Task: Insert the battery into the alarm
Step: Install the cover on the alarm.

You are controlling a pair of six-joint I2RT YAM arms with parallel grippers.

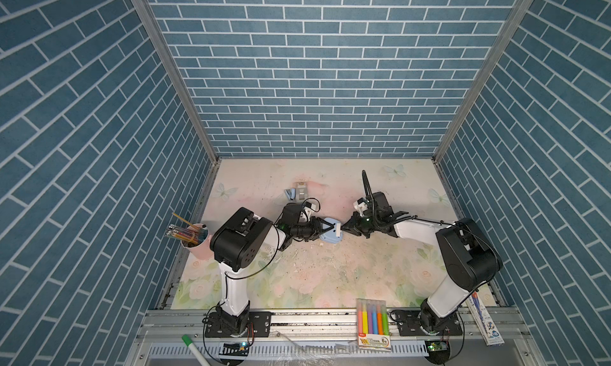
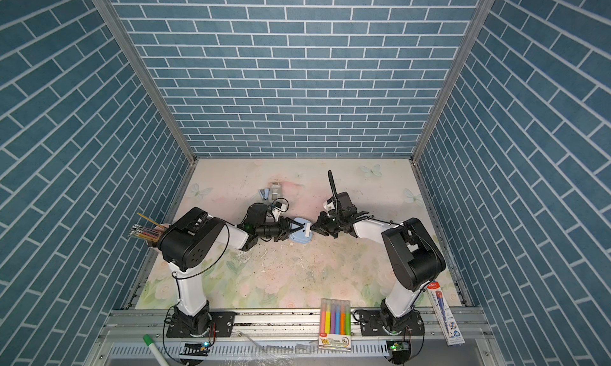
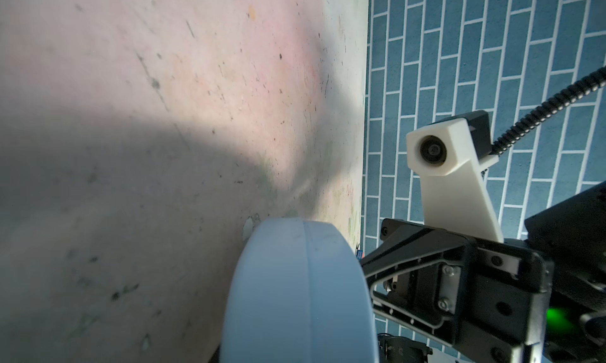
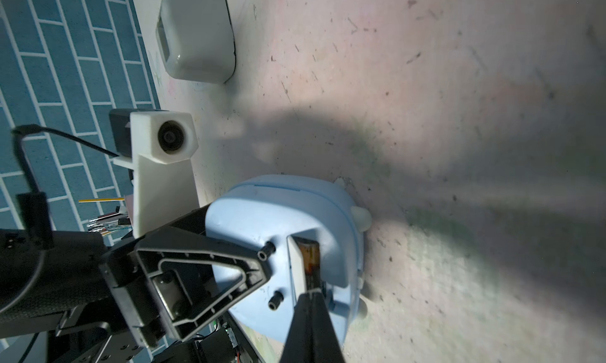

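Closest in, a pack (image 1: 373, 341) holding six coloured markers (image 1: 372, 318) lies on the front rail (image 1: 297, 318), well back from both grippers. Left gripper (image 1: 325, 229) has its jaws clamped around the blue alarm (image 1: 330, 238), between the two arms over the desk (image 1: 314, 275). Right gripper (image 4: 311, 293), jaws shut and empty, presses on the battery (image 4: 313, 263) in the slot (image 4: 295, 263) on the alarm's back. Far to the left of the left jaws, a pink cup (image 1: 200, 252) holds pencils (image 1: 184, 234).

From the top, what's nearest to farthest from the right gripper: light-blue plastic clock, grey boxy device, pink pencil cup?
1. Light-blue plastic clock, at the right gripper.
2. Grey boxy device, toward the back.
3. Pink pencil cup, left edge.
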